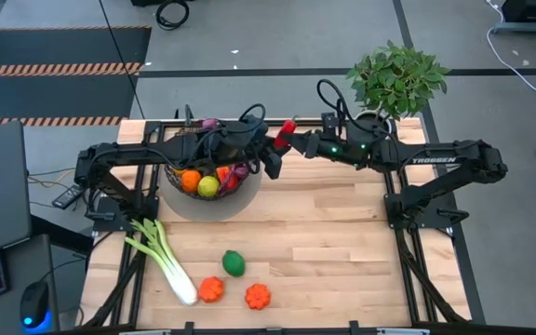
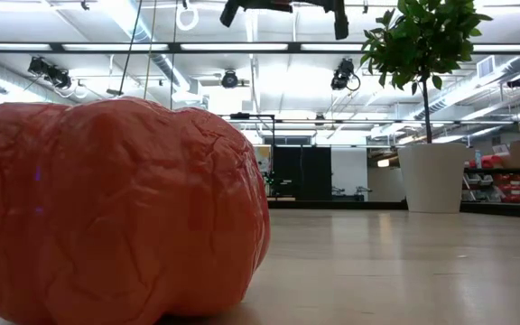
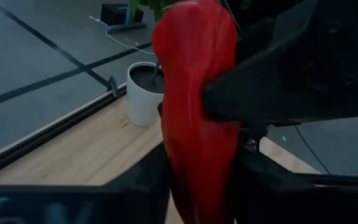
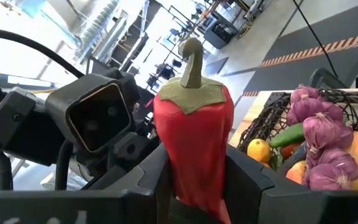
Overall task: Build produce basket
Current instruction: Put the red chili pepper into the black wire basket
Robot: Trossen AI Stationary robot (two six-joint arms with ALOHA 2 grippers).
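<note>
both grippers meet above the basket point(image 1: 214, 181) rim at the table's far side. right gripper point(image 4: 194, 186) clamped on a red pepper point(image 4: 193, 146); left gripper point(image 3: 197, 186) fingers pressed against the same pepper. leek point(image 1: 161, 258) lies near the front left.

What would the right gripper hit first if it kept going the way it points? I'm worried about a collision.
Probably the left gripper: it faces the right gripper closely, the red pepper between them; basket beyond.
</note>
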